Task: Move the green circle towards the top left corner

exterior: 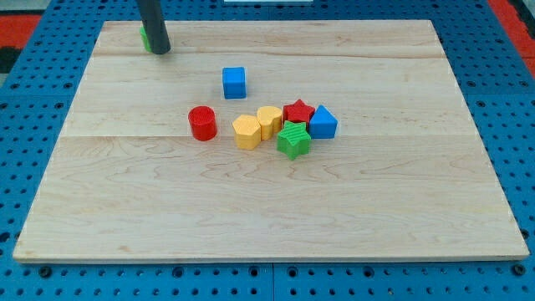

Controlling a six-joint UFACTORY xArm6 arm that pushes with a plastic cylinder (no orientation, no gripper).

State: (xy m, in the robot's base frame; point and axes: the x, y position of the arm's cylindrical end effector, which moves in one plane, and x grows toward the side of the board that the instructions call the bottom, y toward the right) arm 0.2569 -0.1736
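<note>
Touching green circle (pixel 145 37) near board's top-left corner: my tip (pixel 160 51)

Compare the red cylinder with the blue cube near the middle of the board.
The red cylinder is round with a flat circular top; the blue cube is square-faced. The red cylinder lies nearer the view's bottom and left; the blue cube sits above it, towards the view's top. Both stand alone, touching no other block, and both are apart from my tip.

My tip (pixel 160 50) stands just right of the circle (pixel 145 37), near the board's (pixel 401 201) top-left corner.
</note>
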